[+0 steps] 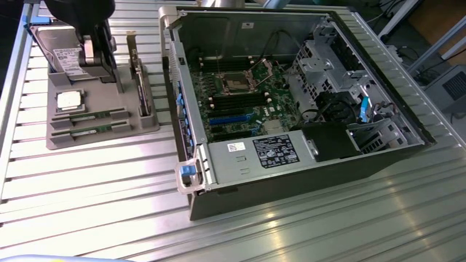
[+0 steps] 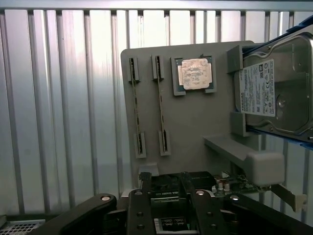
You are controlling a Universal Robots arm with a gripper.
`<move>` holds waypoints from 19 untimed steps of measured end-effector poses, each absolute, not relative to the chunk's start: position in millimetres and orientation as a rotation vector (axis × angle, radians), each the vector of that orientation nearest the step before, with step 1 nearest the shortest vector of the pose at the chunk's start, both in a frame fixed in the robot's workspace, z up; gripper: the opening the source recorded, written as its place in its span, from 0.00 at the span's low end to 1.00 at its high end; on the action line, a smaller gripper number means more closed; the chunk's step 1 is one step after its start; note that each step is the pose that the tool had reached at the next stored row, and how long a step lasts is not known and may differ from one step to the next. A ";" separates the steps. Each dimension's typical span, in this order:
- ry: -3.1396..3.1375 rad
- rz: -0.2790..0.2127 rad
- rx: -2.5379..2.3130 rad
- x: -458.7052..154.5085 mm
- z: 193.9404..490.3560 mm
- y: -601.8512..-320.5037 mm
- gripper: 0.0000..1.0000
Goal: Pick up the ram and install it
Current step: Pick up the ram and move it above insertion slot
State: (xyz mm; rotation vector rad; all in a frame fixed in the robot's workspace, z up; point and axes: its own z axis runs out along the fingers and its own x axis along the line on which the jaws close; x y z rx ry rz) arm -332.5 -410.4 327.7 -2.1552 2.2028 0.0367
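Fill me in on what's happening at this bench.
A robot arm's end effector hangs open over the gray parts tray, holding nothing. Two ram sticks sit in their holders on the tray, next to the processor chip and the hard drive. The open computer case stands beside the tray. No ram has been picked up yet.

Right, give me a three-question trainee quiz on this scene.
1. True or false: the pincer holds a ram stick.
2. How many ram sticks lie in the tray?
3. What stands next to the processor on the tray? A) hard drive B) fan C) screwdriver
Key: 1 false, the pincer is open and empty; 2 two; 3 A.
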 end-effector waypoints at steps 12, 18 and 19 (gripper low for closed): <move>2.203 0.037 -2.155 -333.8 320.4 -410.5 0.36; 2.203 0.037 -2.155 -334.7 315.9 -410.5 0.36; 2.203 0.037 -2.155 -334.9 315.1 -410.5 0.36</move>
